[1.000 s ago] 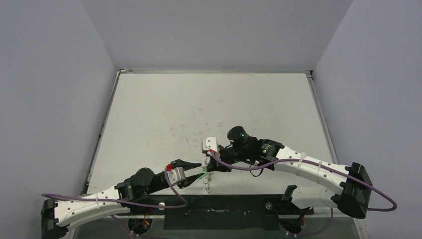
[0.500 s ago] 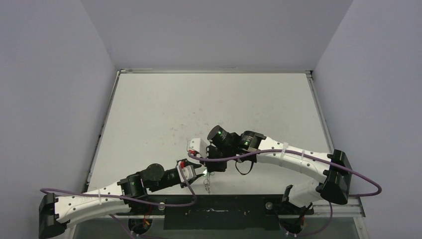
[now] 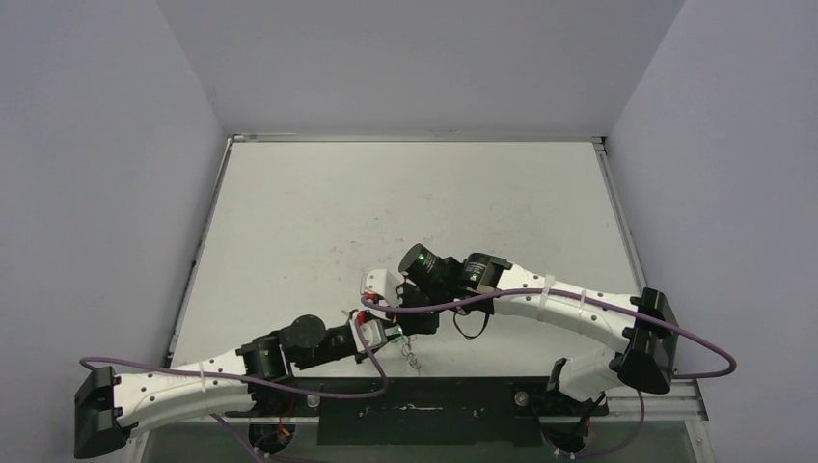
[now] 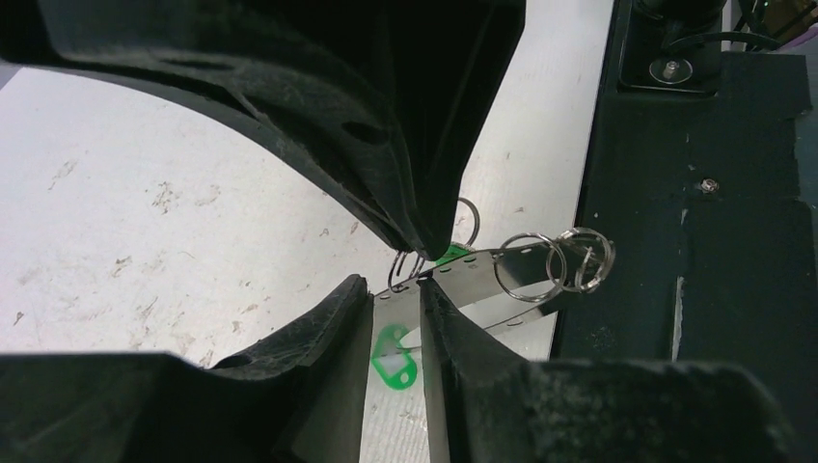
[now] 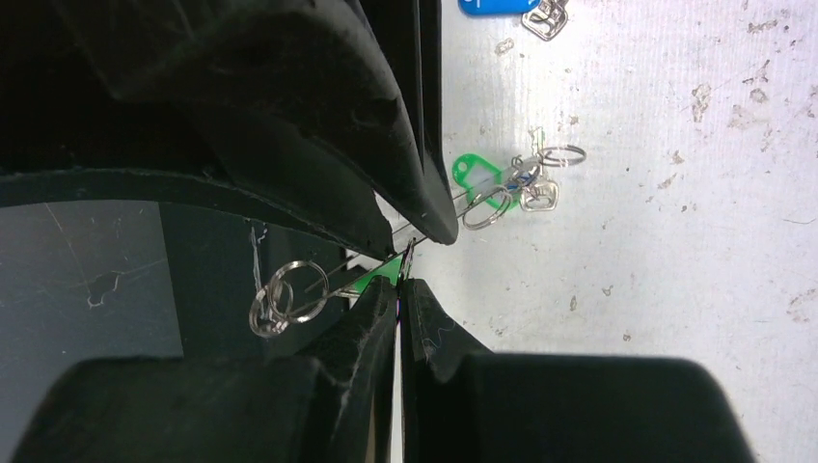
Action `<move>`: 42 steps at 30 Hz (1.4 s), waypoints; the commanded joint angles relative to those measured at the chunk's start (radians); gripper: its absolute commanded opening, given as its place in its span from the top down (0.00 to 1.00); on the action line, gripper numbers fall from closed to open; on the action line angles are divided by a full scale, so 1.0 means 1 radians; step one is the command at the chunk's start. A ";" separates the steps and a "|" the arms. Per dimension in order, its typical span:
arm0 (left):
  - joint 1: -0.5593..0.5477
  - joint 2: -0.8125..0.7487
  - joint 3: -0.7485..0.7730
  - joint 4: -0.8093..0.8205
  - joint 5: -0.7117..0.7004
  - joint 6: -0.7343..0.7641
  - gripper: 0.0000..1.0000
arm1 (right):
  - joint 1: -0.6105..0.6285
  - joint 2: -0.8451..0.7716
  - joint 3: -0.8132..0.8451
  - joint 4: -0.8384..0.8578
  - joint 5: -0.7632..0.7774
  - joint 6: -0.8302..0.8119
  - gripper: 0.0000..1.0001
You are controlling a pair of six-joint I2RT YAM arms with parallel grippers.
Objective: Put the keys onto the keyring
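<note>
My right gripper (image 5: 401, 280) is shut on the thin silvery keyring (image 4: 473, 265), held a little above the table near its front edge. Small rings (image 5: 280, 294) dangle from one end of it. A green key (image 5: 477, 178) sits by its far part, and another green key (image 4: 391, 357) lies on the table under my left gripper (image 4: 395, 289). The left jaws stand a narrow gap apart, with the keyring's end crossing their tips. A blue key (image 5: 497, 5) lies on the table further off. From above, both grippers (image 3: 395, 330) meet tip to tip.
The black mounting strip (image 3: 434, 415) runs along the table's front edge right under the dangling rings. The white table (image 3: 415, 212) is scuffed, with grey walls on three sides.
My right gripper has turned a little with the keyring. The left gripper has moved right up to it, and its jaws have narrowed.
</note>
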 commanded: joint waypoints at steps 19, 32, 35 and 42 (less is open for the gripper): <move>-0.005 0.038 0.028 0.145 0.092 0.012 1.00 | 0.013 -0.003 0.012 0.066 -0.085 -0.009 1.00; -0.005 -0.114 0.004 0.048 0.017 -0.060 0.77 | -0.028 -0.078 -0.044 0.159 -0.076 0.021 1.00; -0.005 -0.188 -0.020 0.045 -0.026 -0.074 0.74 | -0.035 -0.103 -0.054 0.165 -0.064 0.017 1.00; -0.004 -0.277 -0.045 0.053 -0.058 -0.077 0.67 | -0.034 -0.093 -0.055 0.150 -0.060 0.001 1.00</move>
